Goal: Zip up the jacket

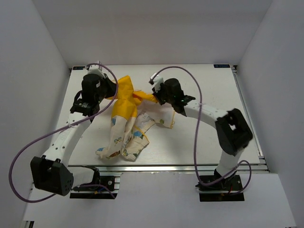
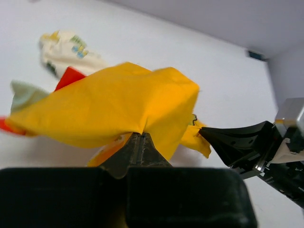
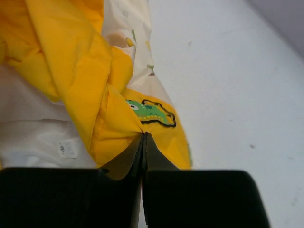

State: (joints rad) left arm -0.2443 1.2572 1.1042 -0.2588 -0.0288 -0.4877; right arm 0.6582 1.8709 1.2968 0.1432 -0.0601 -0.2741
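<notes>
The jacket (image 1: pixel 127 124) hangs from my grippers above the table, its yellow hood (image 1: pixel 126 97) at the far end and its cream printed body trailing toward the near edge. My left gripper (image 1: pixel 114 91) is shut on the hood's left side; the left wrist view shows the jaws pinching yellow fabric (image 2: pixel 118 102) at the left gripper's tips (image 2: pixel 141 134). My right gripper (image 1: pixel 156 97) is shut on a yellow strip at the hood's right; in the right wrist view the right gripper's tips (image 3: pixel 145 134) clamp yellow cloth (image 3: pixel 111 126) beside a green crocodile print (image 3: pixel 152 114). The zipper is hidden in the folds.
White walls enclose the white table (image 1: pixel 213 137) on three sides. Purple cables (image 1: pixel 28 152) loop from both arms. The right arm's black fingers (image 2: pixel 237 142) show in the left wrist view. White lining with a size tag (image 3: pixel 64 148) shows in the right wrist view.
</notes>
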